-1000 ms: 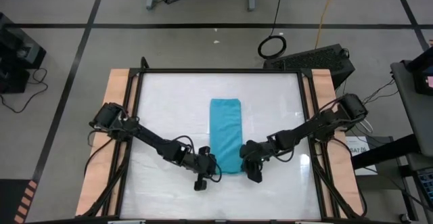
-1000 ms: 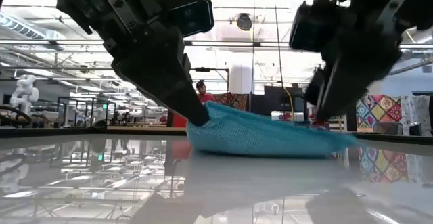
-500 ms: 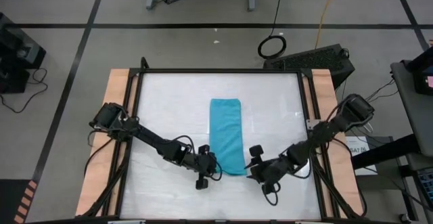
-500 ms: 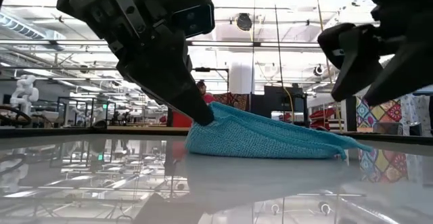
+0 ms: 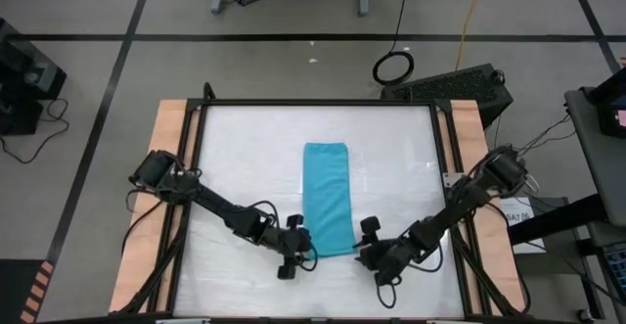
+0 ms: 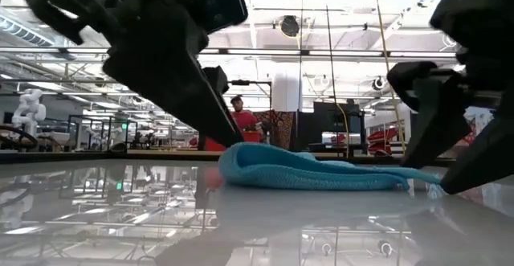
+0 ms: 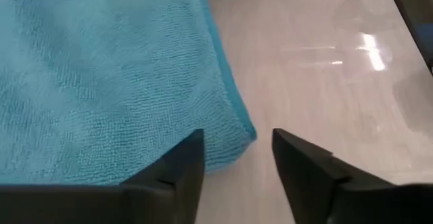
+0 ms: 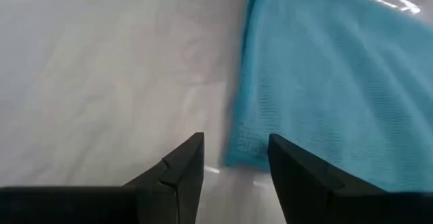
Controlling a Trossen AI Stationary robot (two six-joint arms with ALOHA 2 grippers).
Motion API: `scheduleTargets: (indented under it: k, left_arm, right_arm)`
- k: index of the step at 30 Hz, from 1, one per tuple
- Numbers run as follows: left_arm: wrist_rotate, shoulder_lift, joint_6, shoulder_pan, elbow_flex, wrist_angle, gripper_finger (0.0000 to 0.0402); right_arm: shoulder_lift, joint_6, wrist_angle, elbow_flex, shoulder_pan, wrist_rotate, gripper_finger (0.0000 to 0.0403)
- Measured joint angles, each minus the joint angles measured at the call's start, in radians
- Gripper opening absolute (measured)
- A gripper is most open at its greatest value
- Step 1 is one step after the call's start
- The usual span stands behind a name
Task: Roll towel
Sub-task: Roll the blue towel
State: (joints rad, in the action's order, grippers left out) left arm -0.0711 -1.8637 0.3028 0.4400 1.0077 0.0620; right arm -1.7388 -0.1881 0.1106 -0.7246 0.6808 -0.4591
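The turquoise towel lies flat on the white tabletop, its long way running from far to near; in the low view its near end rests low on the surface. My left gripper stands open at the towel's near left corner, which lies just ahead of the gap between the fingers. My right gripper stands open at the near right corner, a little apart from it. In the low view both grippers flank the towel.
A black frame and wooden side boards border the table. Bare white tabletop lies on both sides of the towel and beyond its far end. A person in red stands in the room far behind.
My right gripper has opened, let go of the towel's near right corner and drawn back toward the near edge. My left gripper has then opened and released the near left corner. The towel's lifted near end has dropped flat; its far part stayed put.
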Motion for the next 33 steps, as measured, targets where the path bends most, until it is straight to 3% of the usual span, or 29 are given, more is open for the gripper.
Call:
scheduleTargets:
  k: [4, 11, 26, 29, 33]
  left_arm:
    - [-0.067, 0.000, -0.132, 0.043, 0.004, -0.002, 0.0209]
    - [-0.335, 0.000, -0.341, 0.117, 0.002, -0.024, 0.0212]
    - [-0.298, -0.121, -0.444, 0.062, 0.016, 0.098, 0.0206]
    - [-0.297, -0.137, -0.440, 0.051, 0.022, 0.104, 0.0177]
    - [-0.298, -0.146, -0.413, 0.049, 0.023, 0.120, 0.0100]
  right_arm:
    - [-0.034, 0.073, 0.045, 0.000, 0.026, -0.085, 0.0155]
    - [-0.091, 0.180, 0.139, -0.001, 0.042, -0.142, 0.0155]
    - [-0.094, 0.238, 0.157, -0.002, -0.035, -0.082, 0.0155]
    - [-0.095, 0.231, 0.152, -0.002, -0.055, -0.077, 0.0153]
    - [-0.096, 0.172, 0.141, -0.002, -0.082, -0.076, 0.0119]
